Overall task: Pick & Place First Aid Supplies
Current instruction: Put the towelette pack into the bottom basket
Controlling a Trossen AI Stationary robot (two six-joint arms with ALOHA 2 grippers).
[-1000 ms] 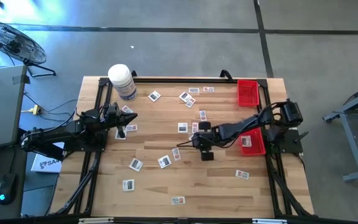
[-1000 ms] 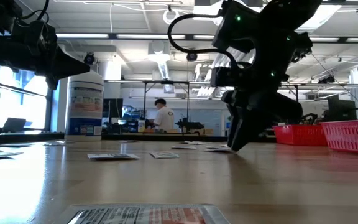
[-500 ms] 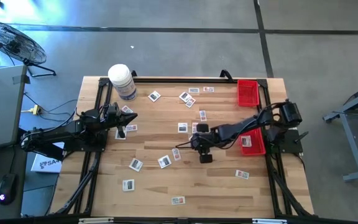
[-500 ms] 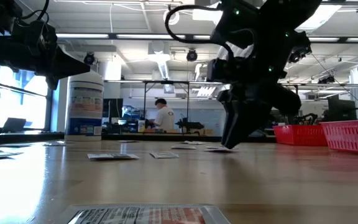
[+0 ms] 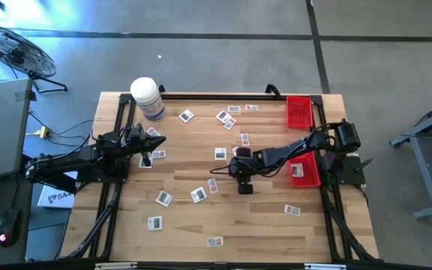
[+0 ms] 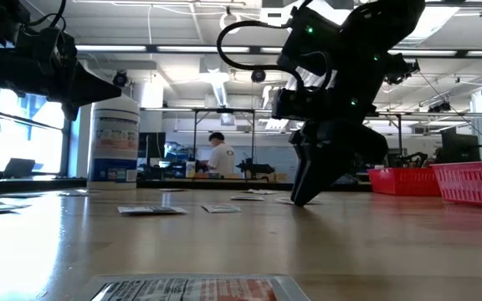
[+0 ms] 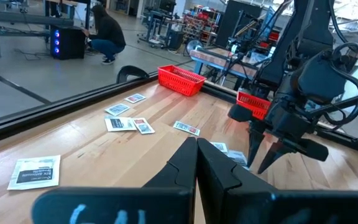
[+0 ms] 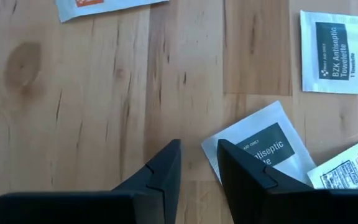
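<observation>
On our left, the left pincer hangs pressed together and empty above the pale wooden counter, waiting near the big white jar with a bluish label. We count about eighteen small flat white square packets scattered loose across the boards, plus one in the nearer of two red plastic baskets, presumably their destination. The right pincer, slightly spread and holding nothing, hovers low beside a dark-printed antiseptic packet, likely lining up a pick.

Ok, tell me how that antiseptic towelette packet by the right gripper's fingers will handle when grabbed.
The packet lies flat on the wooden table, so it is probably thin, light and floppy. The right gripper may slide it rather than lift it, since no edge stands up.
</observation>
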